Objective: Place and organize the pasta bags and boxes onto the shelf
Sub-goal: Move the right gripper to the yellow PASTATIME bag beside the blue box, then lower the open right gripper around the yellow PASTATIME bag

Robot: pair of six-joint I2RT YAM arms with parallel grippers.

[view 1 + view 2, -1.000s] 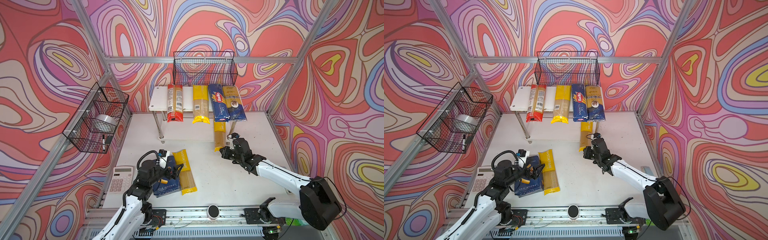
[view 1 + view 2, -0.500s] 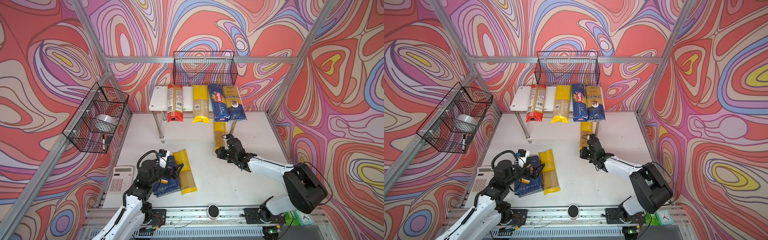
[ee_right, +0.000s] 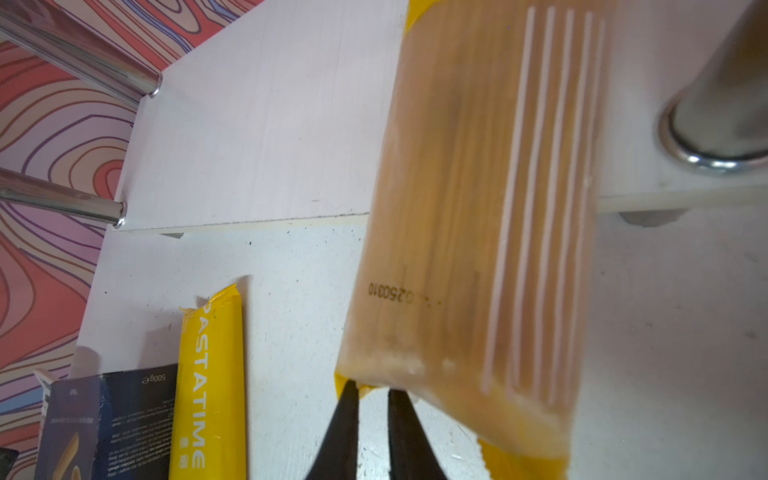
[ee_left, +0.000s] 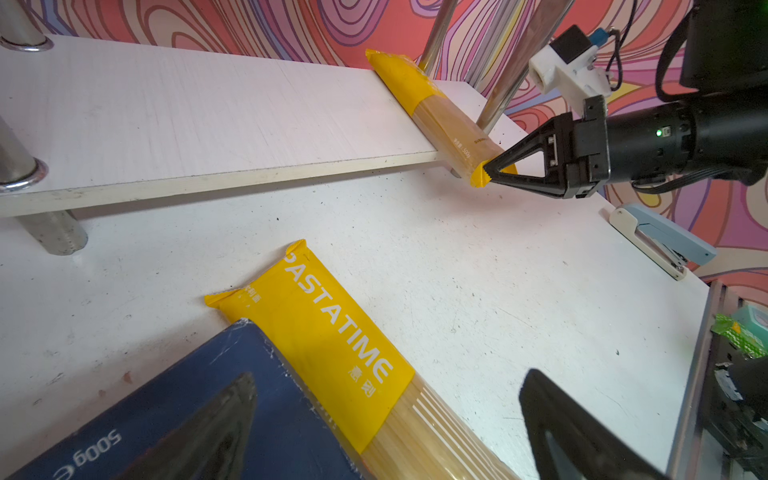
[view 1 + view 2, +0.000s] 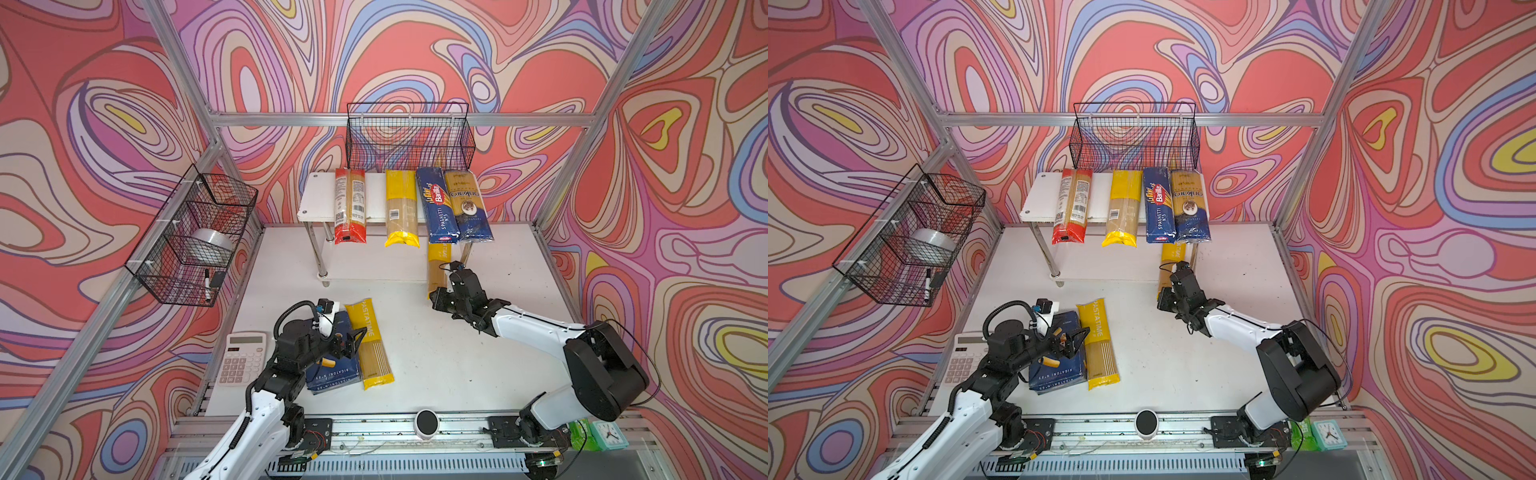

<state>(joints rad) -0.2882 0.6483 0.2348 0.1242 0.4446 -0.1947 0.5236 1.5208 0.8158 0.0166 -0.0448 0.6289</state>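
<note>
Pinches with right gripper [image 4: 488,171] yellow clear-window spaghetti bag [image 4: 434,106] on lower board of white chrome-legged shelf [image 4: 199,120]; left gripper [image 4: 388,376] spread apart before shelf.

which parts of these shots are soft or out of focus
Right wrist view: the yellow bag near the lens is smeared soft, while the PASTATIME bag on the table reads sharp. Left wrist view: the fingers of the left gripper are dark blurs. Both top views: evenly lit, crisp throughout.

Lower centre, the yellow bag [image 4: 332,332] reads PASTATIME. Upper centre, the blue box [image 5: 436,208] reads Barilla SPAGHETTI N5.
</note>
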